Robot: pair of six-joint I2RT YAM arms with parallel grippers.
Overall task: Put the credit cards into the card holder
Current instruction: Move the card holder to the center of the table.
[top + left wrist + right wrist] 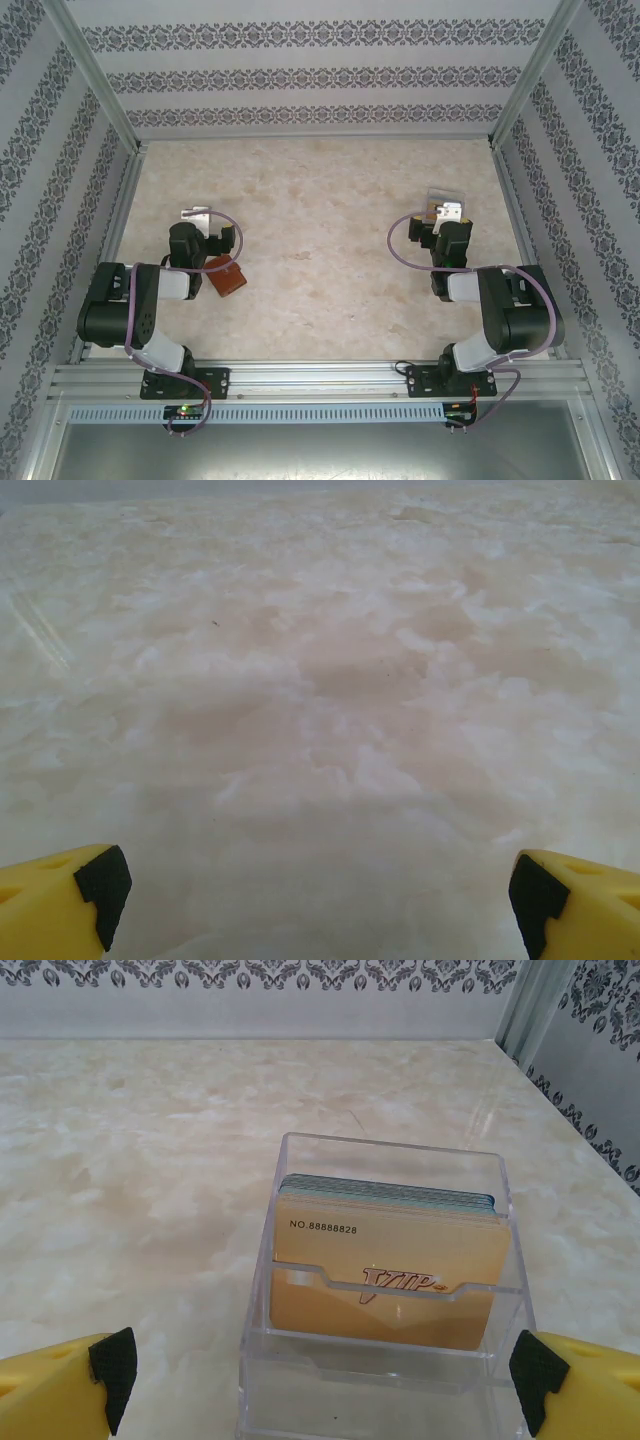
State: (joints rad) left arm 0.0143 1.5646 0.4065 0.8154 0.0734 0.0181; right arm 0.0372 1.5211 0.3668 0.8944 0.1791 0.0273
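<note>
**Right gripper** (320, 1380): jaws spread fully, holding nothing. It faces the clear case (390, 1145) from just on its near side, lined up, it seems, to take a card from the front.

**Left gripper** (320, 895): equally wide and empty. It hovers over bare table (320, 680), well apart from the case.

**Cards** (390, 1250): they stand upright inside the case, which props them for a pinch from above.

**Card holder** (227, 277): a brown leather wallet lying flat, well apart from the case and beside the left arm, presumably within its reach.

**Count:** two grippers, one case, one card holder. One orange-yellow card stands in front with teal ones behind, too thin to count.
</note>
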